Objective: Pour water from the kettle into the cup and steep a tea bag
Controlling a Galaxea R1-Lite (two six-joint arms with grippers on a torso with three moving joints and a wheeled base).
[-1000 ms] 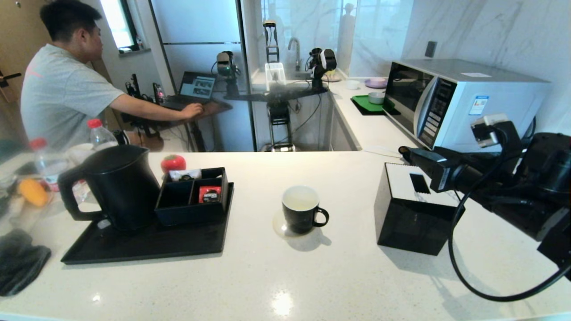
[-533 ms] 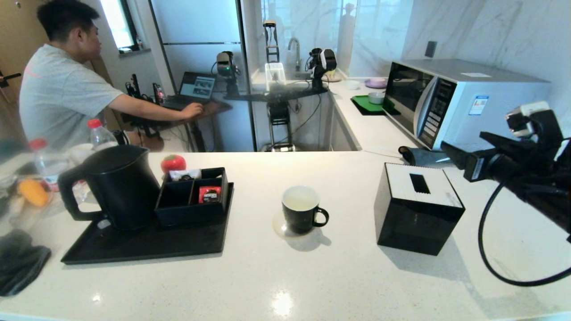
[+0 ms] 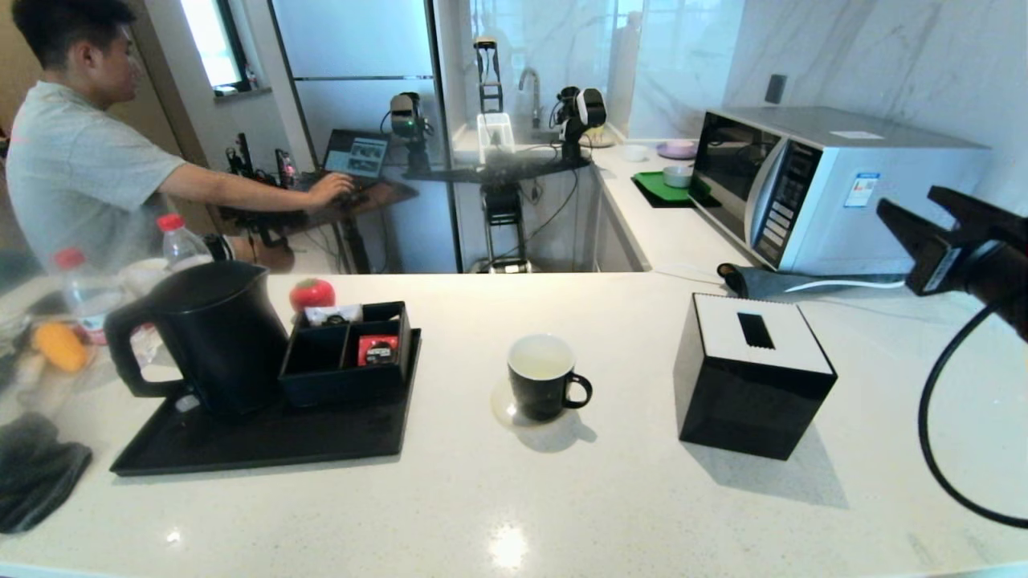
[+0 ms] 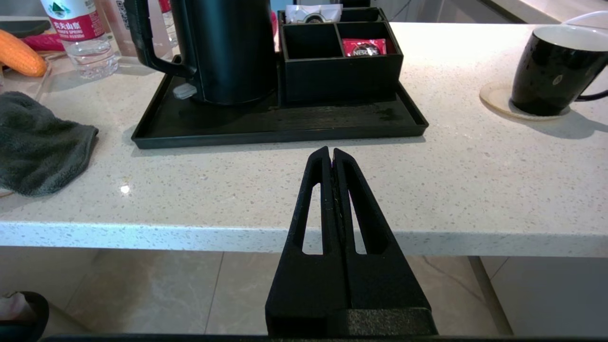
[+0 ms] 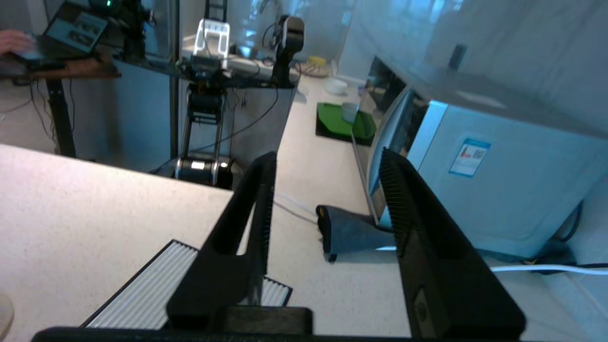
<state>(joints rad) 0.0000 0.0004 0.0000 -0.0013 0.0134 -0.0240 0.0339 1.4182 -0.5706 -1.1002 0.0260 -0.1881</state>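
The tall black kettle (image 3: 213, 337) stands at the left end of a black tray (image 3: 265, 445), its loop handle to the left; it also shows in the left wrist view as the kettle (image 4: 223, 47). The small black cup (image 3: 542, 377) with a white inside sits on a round coaster mid-counter, handle to the right. My right gripper (image 3: 906, 199) hangs open and empty at the far right, above the counter in front of the microwave. My left gripper (image 4: 330, 151) is shut and empty, low at the counter's front edge before the tray. No tea bag shows.
A black compartment box (image 3: 349, 353) on the tray holds a red sachet (image 4: 364, 46) and a white packet. A black tissue box (image 3: 751, 377) stands right of the cup. The microwave (image 3: 835, 185), a dark pouch (image 3: 759, 281), a dark cloth (image 3: 36, 470), bottles and a seated person surround the counter.
My right arm has swung to the right, away from above the tissue box, toward the view's edge. The person at the back left has leaned further left.
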